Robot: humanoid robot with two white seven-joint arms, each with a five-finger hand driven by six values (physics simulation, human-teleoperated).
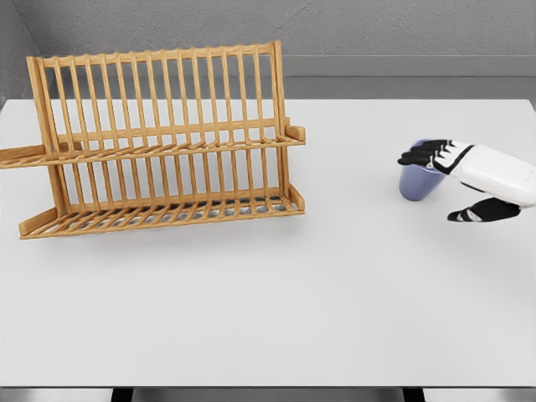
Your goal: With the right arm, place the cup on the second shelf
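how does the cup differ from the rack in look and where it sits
The cup is small, solid and pale blue; the rack is large, slatted and brown wood. The cup stands at the table's right, under the right hand; the rack stands at the left, far from that hand. The rack has two shelves with nothing on them; the cup is a single vessel. Both rest on the white table.

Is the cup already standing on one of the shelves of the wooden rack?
No, the cup stands on the table at the right hand, well apart from the rack.
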